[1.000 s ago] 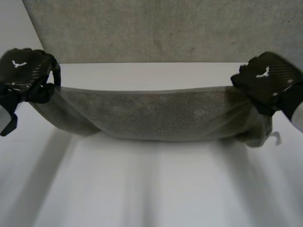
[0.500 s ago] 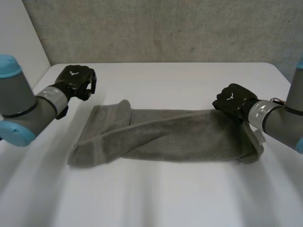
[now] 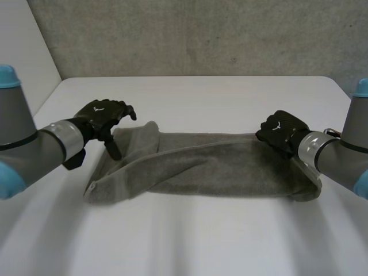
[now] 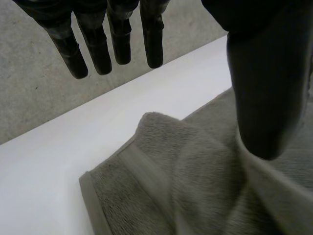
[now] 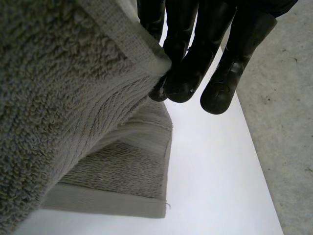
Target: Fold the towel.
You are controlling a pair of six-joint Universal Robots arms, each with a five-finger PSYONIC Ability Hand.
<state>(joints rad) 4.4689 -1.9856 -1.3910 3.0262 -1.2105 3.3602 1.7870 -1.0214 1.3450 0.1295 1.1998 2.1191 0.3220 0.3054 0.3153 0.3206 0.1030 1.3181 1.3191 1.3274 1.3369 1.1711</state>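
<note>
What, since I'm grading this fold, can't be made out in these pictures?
- Head view: the end of the towel at the right hand is covered by that hand and its wrist.
- Right wrist view: the towel, close to the camera, hides the right hand's thumb.
- Left wrist view: the thumb of the left hand hides whether its tip touches the towel.
- Head view: the towel's lower layers lie under its top layer.
</note>
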